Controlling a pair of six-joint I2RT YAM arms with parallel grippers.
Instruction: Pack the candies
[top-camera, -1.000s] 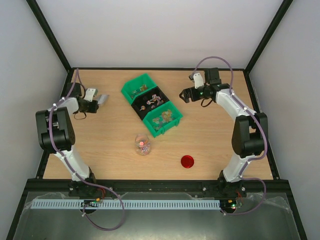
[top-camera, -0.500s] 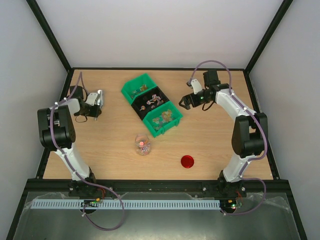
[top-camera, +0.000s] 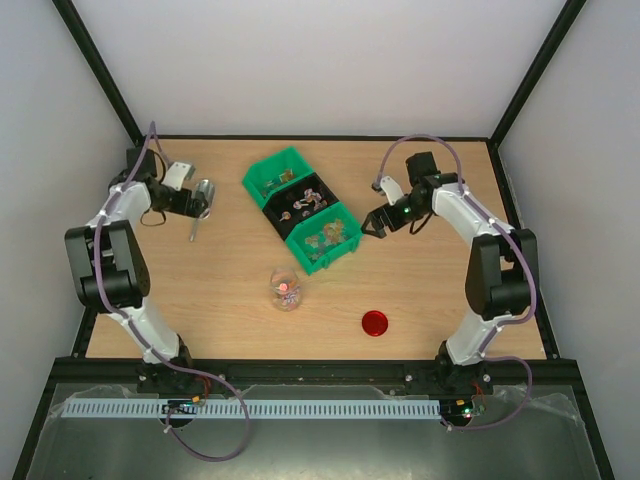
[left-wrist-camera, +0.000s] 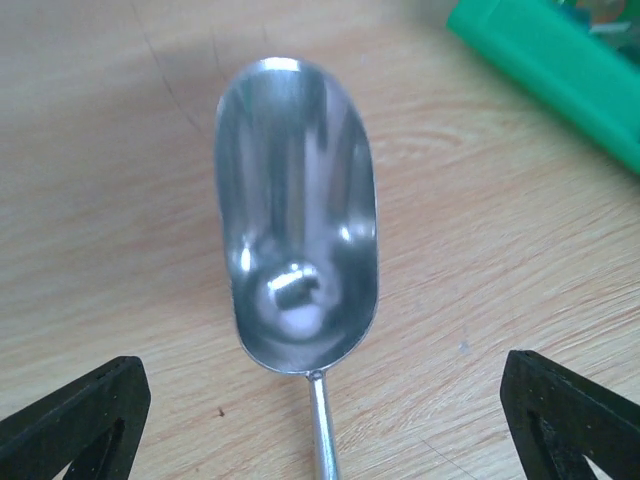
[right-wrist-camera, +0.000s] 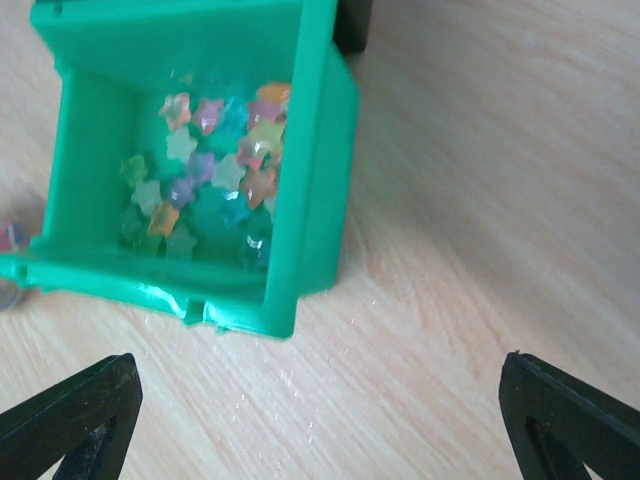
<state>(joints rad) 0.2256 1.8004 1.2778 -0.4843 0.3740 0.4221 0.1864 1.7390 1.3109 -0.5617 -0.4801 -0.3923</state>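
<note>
I count three bins on the table (top-camera: 450, 290), set in one slanted row: one black bin (top-camera: 300, 203) in the middle and two green ones against it. One green bin (top-camera: 262, 180) touches its far-left side. The other green bin (top-camera: 315, 262) touches its near-right side. The candies (right-wrist-camera: 215, 165) lie mostly in that near-right bin, small star-shaped pieces in pink, orange, yellow and green, too many and too crowded for me to count. A few more show in the black bin, and a few sit in the one clear jar (top-camera: 286, 290), which stands upright toward the near edge from the black bin, apart from the row. One red lid (top-camera: 375, 323) lies flat further to the near right of the black bin, well apart from the jar. One metal scoop (left-wrist-camera: 297, 270) lies well to the left of the black bin, its bowl facing up and nothing in it. My left gripper (left-wrist-camera: 325, 400) hangs over the scoop's bowl with both fingers (left-wrist-camera: 80, 420) spread wide, neither one touching the metal as far as I can see. My right gripper (right-wrist-camera: 320, 390) hovers just right of the black bin, above the near-right green bin's corner, its two fingers (right-wrist-camera: 570, 420) also wide apart and holding nothing.
</note>
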